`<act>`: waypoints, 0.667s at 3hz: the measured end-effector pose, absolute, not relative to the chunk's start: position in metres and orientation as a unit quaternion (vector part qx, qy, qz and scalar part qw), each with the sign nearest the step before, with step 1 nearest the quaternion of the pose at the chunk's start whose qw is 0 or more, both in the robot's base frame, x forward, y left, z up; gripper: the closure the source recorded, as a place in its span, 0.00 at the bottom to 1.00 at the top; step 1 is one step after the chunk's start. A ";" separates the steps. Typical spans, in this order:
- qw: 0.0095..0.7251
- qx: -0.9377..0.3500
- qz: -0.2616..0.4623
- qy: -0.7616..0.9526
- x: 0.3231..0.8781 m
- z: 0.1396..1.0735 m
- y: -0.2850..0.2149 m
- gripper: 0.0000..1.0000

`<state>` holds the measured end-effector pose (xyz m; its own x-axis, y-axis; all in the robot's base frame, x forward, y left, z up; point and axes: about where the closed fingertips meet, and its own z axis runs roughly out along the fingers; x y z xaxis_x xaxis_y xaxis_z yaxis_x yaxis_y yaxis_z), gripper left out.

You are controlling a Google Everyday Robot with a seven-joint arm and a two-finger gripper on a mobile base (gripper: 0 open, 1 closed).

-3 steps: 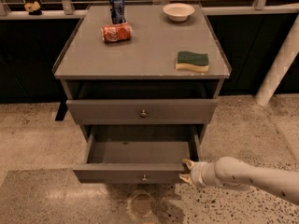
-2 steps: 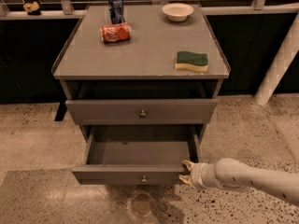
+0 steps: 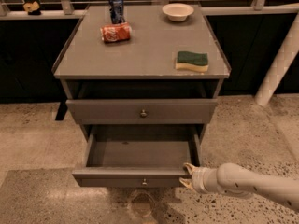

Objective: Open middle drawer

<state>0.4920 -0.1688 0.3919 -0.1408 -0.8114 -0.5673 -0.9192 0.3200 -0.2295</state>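
The middle drawer [image 3: 140,154] of the grey cabinet is pulled far out, and its shallow box is empty. A small round knob [image 3: 144,182] sits in the centre of its flat front panel. My gripper [image 3: 186,175] is at the right end of that front panel, reaching in from the lower right on a white arm. Its two tan fingertips [image 3: 189,166] are closed. Above, another drawer [image 3: 142,111] with a knob sticks out slightly, showing a dark gap behind its front.
On the cabinet top [image 3: 140,50] are an upright blue can [image 3: 116,7], a red can [image 3: 115,32] lying on its side, a white bowl [image 3: 177,11] and a green-and-yellow sponge [image 3: 192,61]. A white post [image 3: 280,64] stands at the right. The floor is speckled stone.
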 end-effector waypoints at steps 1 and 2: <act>0.312 -0.577 0.086 0.750 0.492 0.397 -0.169 1.00; 0.312 -0.575 0.087 0.751 0.490 0.396 -0.169 1.00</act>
